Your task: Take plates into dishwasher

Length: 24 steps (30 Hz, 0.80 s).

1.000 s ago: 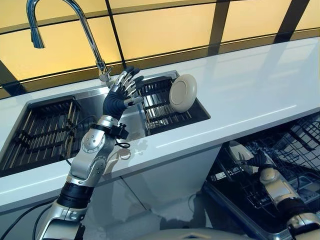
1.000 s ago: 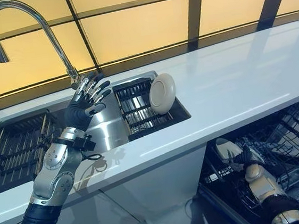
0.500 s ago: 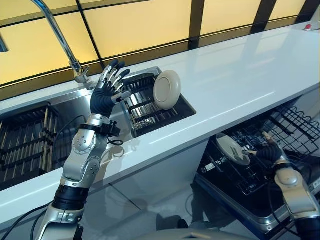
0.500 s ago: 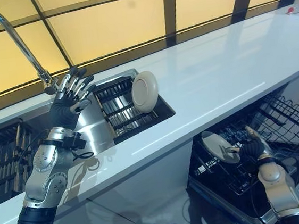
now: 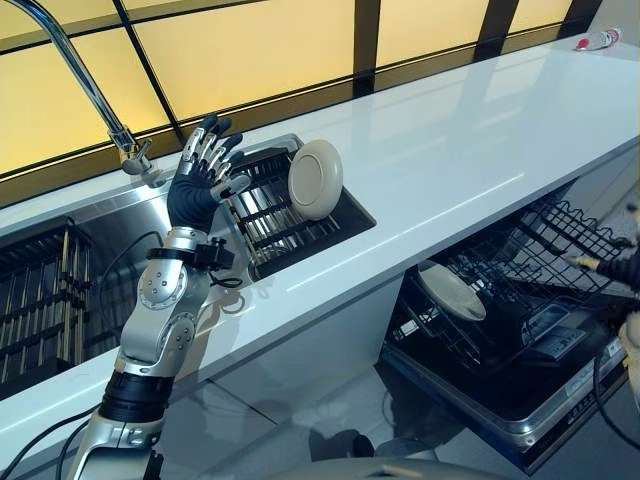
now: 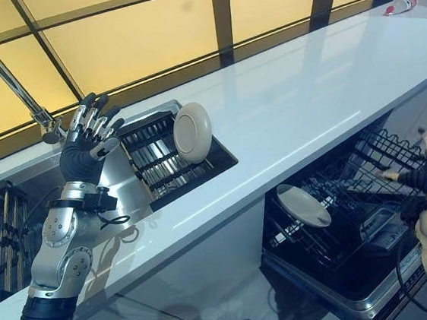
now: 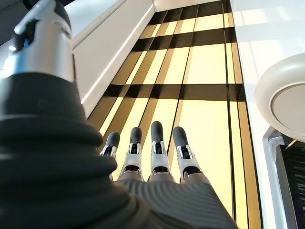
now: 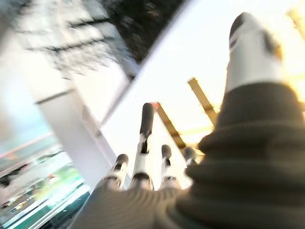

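A cream plate (image 5: 316, 179) stands on edge in the sink's dish rack (image 5: 262, 215); it also shows in the left wrist view (image 7: 283, 102). My left hand (image 5: 200, 180) is raised just left of that plate, fingers straight and spread, holding nothing. A second cream plate (image 5: 452, 292) rests tilted in the open dishwasher's lower rack (image 5: 520, 300). My right hand (image 6: 421, 174) is at the right edge over the dishwasher rack, well right of that plate, fingers straight and empty.
A tall chrome faucet (image 5: 75, 70) rises behind the sink. Another dark rack (image 5: 40, 290) fills the left basin. The white counter (image 5: 470, 150) runs to the right, with a small tube (image 5: 597, 40) at its far end. The dishwasher door (image 5: 500, 415) hangs open below.
The camera has swung right. My right hand has let go of the plate in the dishwasher rack and drawn away to the right. My left hand has kept its raised pose by the sink plate.
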Tool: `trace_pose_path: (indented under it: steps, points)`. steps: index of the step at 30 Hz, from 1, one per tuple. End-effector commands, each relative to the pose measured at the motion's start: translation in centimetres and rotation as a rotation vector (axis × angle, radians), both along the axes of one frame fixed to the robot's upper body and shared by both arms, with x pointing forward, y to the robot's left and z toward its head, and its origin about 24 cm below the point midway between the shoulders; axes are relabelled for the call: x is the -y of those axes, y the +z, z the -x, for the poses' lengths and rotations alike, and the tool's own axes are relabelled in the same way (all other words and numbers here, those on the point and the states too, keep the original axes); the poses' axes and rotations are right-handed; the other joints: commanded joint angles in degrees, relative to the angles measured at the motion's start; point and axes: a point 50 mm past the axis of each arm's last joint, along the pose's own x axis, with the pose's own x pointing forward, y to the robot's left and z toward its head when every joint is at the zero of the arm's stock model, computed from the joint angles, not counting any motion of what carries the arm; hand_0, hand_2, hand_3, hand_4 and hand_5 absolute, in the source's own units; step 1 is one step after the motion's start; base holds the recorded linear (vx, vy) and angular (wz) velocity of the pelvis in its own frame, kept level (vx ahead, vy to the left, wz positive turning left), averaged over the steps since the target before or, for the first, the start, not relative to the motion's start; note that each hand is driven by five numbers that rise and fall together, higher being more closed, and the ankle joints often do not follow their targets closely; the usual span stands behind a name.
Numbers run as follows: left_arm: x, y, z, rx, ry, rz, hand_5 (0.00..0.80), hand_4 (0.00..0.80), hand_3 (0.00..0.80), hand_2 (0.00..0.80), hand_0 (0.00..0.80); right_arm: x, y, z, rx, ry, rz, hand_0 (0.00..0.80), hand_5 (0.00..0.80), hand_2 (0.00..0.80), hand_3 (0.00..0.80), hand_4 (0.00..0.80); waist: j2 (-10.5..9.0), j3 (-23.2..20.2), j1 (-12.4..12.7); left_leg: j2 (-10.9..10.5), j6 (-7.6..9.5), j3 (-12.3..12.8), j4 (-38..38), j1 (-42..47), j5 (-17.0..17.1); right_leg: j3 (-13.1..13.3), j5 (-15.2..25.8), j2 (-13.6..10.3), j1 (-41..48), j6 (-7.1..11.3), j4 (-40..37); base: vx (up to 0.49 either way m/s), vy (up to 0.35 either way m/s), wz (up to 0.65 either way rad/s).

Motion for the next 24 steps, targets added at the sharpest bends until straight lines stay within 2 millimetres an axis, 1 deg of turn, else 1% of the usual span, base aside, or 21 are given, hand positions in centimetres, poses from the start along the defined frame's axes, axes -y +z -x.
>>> trace_pose_path:
  steps: [1,3,4,5,7,10,13,16,20,22,24]
  points:
    - [0.8,3.3,0.0,0.146,-0.043,-0.055,0.0,0.0,0.0,0.0,0.0,-1.1,7.0,-1.4,0.31,0.003,0.178,0.0,0.0,0.0,0.0,0.0,-1.45,-2.8,2.3,-0.3,2.48,0.2,0.4,-0.2,-3.9,-1.3,-1.6,0.1,0.5,3.88,0.2,-0.001,0.012,0.03]
    - [1.2,3.4,-0.1,0.145,-0.062,-0.061,0.0,0.0,0.0,0.0,0.0,-2.3,8.2,-2.4,0.358,0.048,0.185,0.0,0.0,0.0,0.0,0.0,-1.45,-3.0,3.1,-0.4,2.49,-0.4,0.4,-0.2,-4.0,-1.8,-1.9,0.0,0.6,3.77,0.2,0.009,0.011,0.05]
    - [1.4,3.5,-0.2,0.145,-0.07,-0.063,0.0,0.0,0.0,0.0,0.0,-3.1,8.8,-2.8,0.384,0.102,0.173,0.0,0.0,0.0,0.0,0.0,-1.47,-3.1,3.5,-0.5,2.49,-0.7,0.4,-0.2,-3.9,-2.2,-1.9,-0.1,0.8,3.72,0.2,0.016,0.009,0.08]
    - [1.4,3.5,-0.2,0.145,-0.072,-0.063,0.0,0.0,0.0,0.0,0.0,-3.5,9.0,-3.0,0.396,0.127,0.165,0.0,0.0,0.0,0.0,0.0,-1.47,-3.1,3.6,-0.5,2.48,-0.8,0.4,-0.2,-3.9,-2.3,-1.9,-0.1,0.8,3.69,0.2,0.031,0.009,0.09]
    - [1.5,3.5,-0.3,0.142,-0.086,-0.061,0.0,0.0,0.0,0.0,0.0,-5.2,9.8,-4.1,0.42,0.227,0.131,0.0,0.0,0.0,0.0,0.0,-1.54,-3.3,4.6,-0.7,2.34,-1.6,0.4,-0.2,-3.8,-3.0,-2.1,-0.3,1.2,3.53,0.2,0.047,0.009,0.05]
    - [1.8,3.4,-0.5,0.135,-0.099,-0.063,0.0,0.0,0.0,0.0,0.0,-6.5,10.5,-5.2,0.417,0.303,0.096,0.0,0.0,0.0,0.0,0.0,-1.79,-3.5,5.6,-0.8,2.23,-2.5,0.4,-0.2,-3.7,-3.9,-2.3,-0.6,1.5,3.4,0.2,0.052,0.003,0.11]
    - [2.0,3.2,-0.8,0.119,-0.113,-0.069,0.0,0.0,0.0,0.0,0.0,-7.3,11.2,-6.5,0.39,0.348,0.071,0.0,0.0,0.0,0.0,0.0,-2.26,-3.7,6.7,-1.0,2.04,-3.4,0.4,-0.5,-3.2,-4.9,-2.1,-0.9,1.6,3.26,0.2,0.054,-0.009,0.15]
    - [2.0,2.8,-1.0,0.103,-0.126,-0.074,0.0,0.0,0.0,0.0,0.0,-7.6,11.8,-7.6,0.37,0.359,0.068,0.0,0.0,0.0,0.0,0.0,-2.72,-3.7,7.6,-1.3,1.98,-4.6,0.4,-0.6,-3.1,-5.8,-2.2,-1.1,1.9,3.18,0.2,0.093,-0.009,0.19]
    - [2.2,2.3,-1.1,0.082,-0.148,-0.087,0.0,0.0,0.0,0.0,0.0,-7.6,12.6,-8.8,0.324,0.332,0.108,0.0,0.0,0.0,0.0,0.0,-3.36,-3.7,9.0,-1.7,1.94,-6.2,0.4,-1.0,-2.7,-7.1,-2.2,-1.4,2.1,3.22,0.2,0.114,-0.017,0.18]
    - [2.3,2.1,-1.1,0.071,-0.167,-0.095,0.0,0.0,0.0,0.0,0.0,-7.1,13.1,-9.4,0.299,0.284,0.159,0.0,0.0,0.0,0.0,0.0,-3.57,-3.8,9.9,-2.0,1.9,-7.1,0.4,-1.3,-2.5,-7.7,-2.1,-1.6,2.0,3.27,0.2,0.142,-0.018,0.2]
    - [2.3,1.8,-1.0,0.062,-0.19,-0.107,0.0,0.0,0.0,0.0,0.0,-6.3,13.6,-9.7,0.27,0.243,0.17,0.0,0.0,0.0,0.0,0.0,-3.81,-3.7,10.8,-2.2,1.88,-7.9,0.4,-1.7,-2.1,-8.1,-2.0,-1.7,1.9,3.25,0.2,0.145,-0.021,0.11]
